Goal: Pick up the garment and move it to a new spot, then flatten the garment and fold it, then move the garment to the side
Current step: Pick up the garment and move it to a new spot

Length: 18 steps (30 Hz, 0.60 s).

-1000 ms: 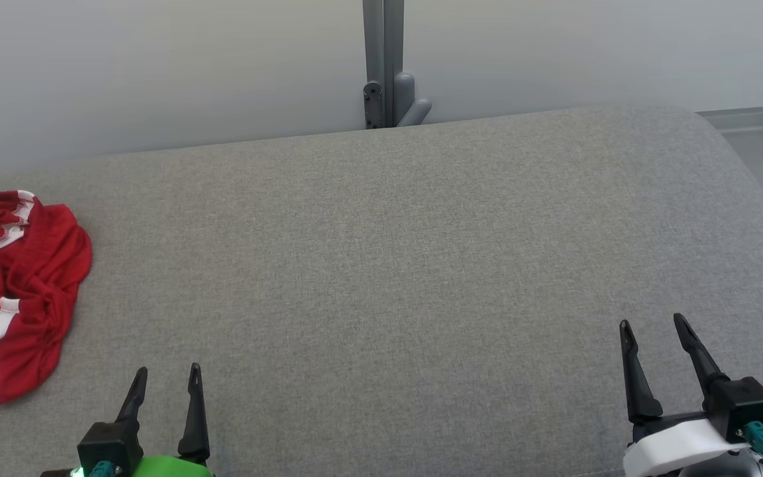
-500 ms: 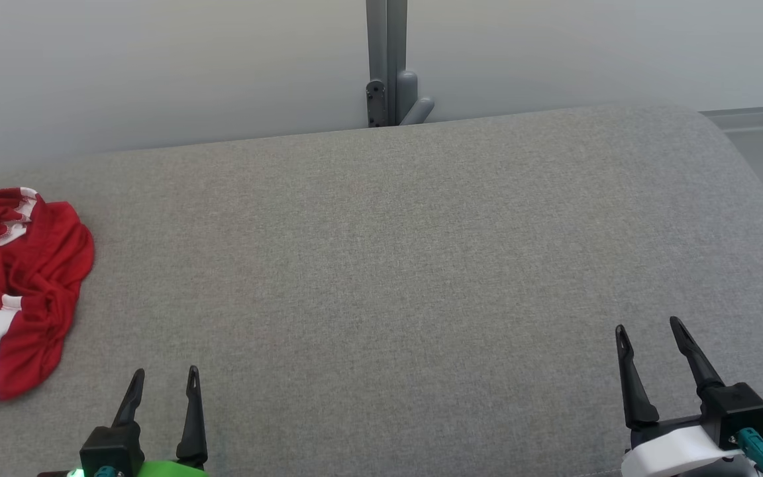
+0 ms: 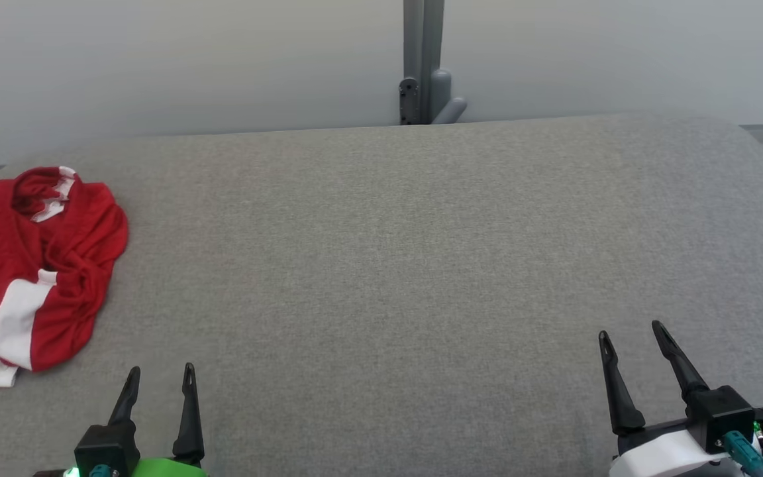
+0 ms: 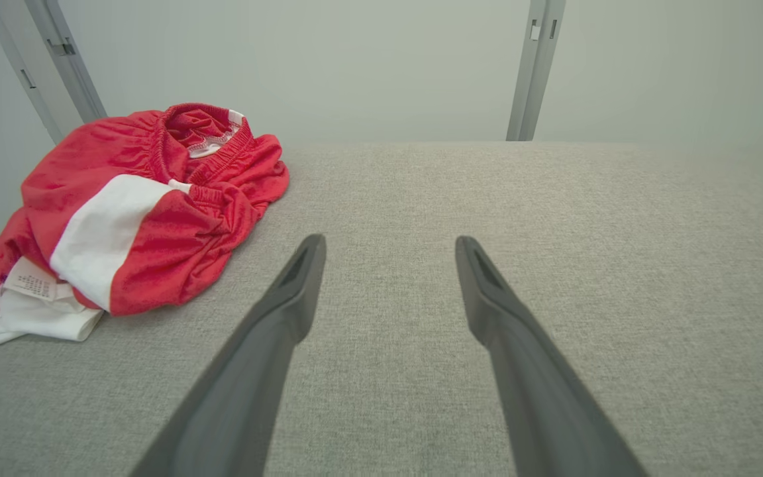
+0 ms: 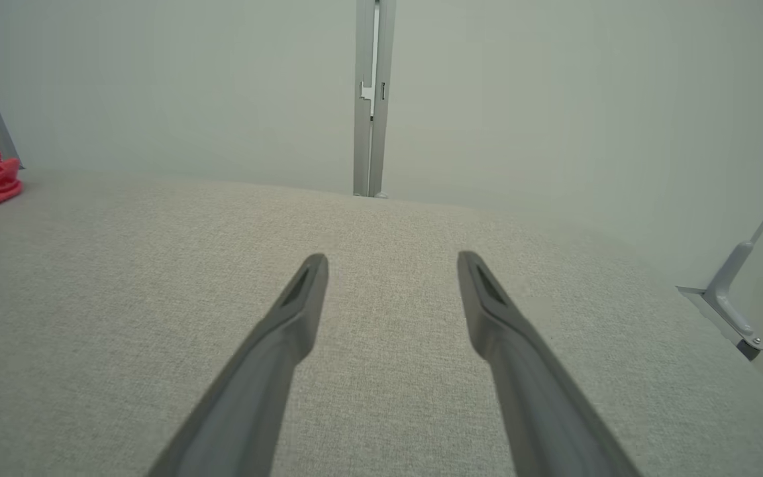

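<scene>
The head view has swung slightly toward the robot's left. The grey post [image 3: 423, 59] and the whole scene sit further right than a moment ago, so the things themselves have not moved. More of the red and white shorts [image 3: 37, 265] now shows. They lie crumpled at the far left end of the grey fabric tabletop [image 3: 388, 265], untouched. The left gripper [image 3: 160, 368] rests near them and the right gripper [image 3: 630, 330] is well apart, both with jaws spread wide and empty. The robot appears to be facing the garment before a first reach, most likely with the left arm. The pick-up has not yet begun.
</scene>
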{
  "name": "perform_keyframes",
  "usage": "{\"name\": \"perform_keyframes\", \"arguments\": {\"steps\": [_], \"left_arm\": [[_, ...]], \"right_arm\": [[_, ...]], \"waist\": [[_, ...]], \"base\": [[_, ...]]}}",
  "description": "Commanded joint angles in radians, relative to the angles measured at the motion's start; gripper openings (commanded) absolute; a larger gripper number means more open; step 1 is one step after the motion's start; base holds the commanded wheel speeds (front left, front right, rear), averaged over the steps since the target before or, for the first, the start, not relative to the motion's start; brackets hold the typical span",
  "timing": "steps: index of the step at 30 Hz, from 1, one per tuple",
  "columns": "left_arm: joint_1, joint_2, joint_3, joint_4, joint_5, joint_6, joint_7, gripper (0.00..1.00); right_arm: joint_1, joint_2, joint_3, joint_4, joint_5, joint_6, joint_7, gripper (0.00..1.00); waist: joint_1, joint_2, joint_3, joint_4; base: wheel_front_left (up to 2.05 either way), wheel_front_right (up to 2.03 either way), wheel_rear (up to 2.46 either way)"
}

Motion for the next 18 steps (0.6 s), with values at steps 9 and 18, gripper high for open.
{"name": "perform_keyframes", "arguments": {"steps": [9,18], "left_arm": [[0.009,0.000,0.028,-0.019,0.008,0.001,-0.001,1.00],[0.029,-0.005,0.056,-0.042,-0.005,-0.004,-0.001,1.00]], "right_arm": [[-0.029,-0.003,0.073,0.013,0.020,0.000,-0.003,1.00],[-0.063,0.000,0.136,0.029,0.026,0.000,-0.003,1.00]], "waist": [[0.0000,0.0000,0.004,0.252],[0.0000,0.0000,0.014,0.302]], "base": [[0.00,0.00,0.00],[0.00,0.00,0.00]]}}
